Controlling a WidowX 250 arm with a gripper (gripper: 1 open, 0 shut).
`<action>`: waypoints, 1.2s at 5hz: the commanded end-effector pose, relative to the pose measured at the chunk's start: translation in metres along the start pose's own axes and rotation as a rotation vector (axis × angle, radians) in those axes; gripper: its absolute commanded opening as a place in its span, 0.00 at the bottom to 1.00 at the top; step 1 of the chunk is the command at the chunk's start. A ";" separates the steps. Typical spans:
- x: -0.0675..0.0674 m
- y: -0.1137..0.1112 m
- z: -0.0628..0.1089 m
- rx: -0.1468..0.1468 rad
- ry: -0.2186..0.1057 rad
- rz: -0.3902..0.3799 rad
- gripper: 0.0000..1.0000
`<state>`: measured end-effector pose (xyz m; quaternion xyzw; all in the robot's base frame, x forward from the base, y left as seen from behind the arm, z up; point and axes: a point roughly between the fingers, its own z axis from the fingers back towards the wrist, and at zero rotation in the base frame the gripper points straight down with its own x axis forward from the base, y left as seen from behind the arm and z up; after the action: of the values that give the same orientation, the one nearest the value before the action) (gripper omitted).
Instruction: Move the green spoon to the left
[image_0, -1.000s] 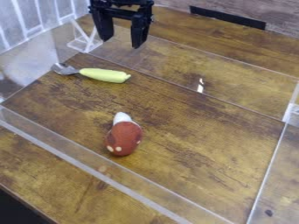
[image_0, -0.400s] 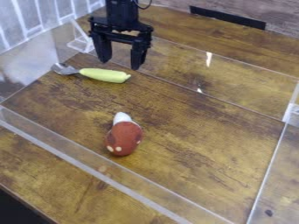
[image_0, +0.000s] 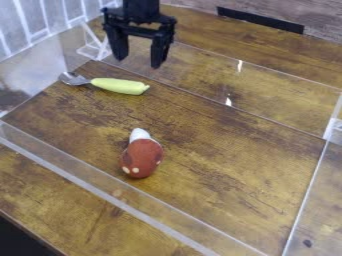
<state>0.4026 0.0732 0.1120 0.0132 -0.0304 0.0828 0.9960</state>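
The black gripper (image_0: 139, 53) is hanging with its jaws spread apart and gripping nothing, just behind the green spoon (image_0: 110, 85). The spoon is lying flat on the wooden table (image_0: 241, 150), well apart from the red-brown rounded object (image_0: 140, 155) nearer the camera.

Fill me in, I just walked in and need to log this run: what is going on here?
A single robot arm is working over a wooden table with clear plastic walls. Its gripper hangs open and empty, fingers pointing down, above and just behind the green spoon. The spoon lies flat on the wood, untouched, its metal head toward the left of the picture. A red-brown rounded object with a white tip sits nearer the camera. Nothing is grasped yet.
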 end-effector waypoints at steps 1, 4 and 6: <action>0.009 0.008 0.026 -0.001 -0.062 -0.005 1.00; 0.008 -0.010 0.016 -0.023 -0.017 -0.153 1.00; -0.007 0.002 0.011 -0.013 -0.027 -0.071 1.00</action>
<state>0.3940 0.0696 0.0775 -0.0017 0.0129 0.0437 0.9990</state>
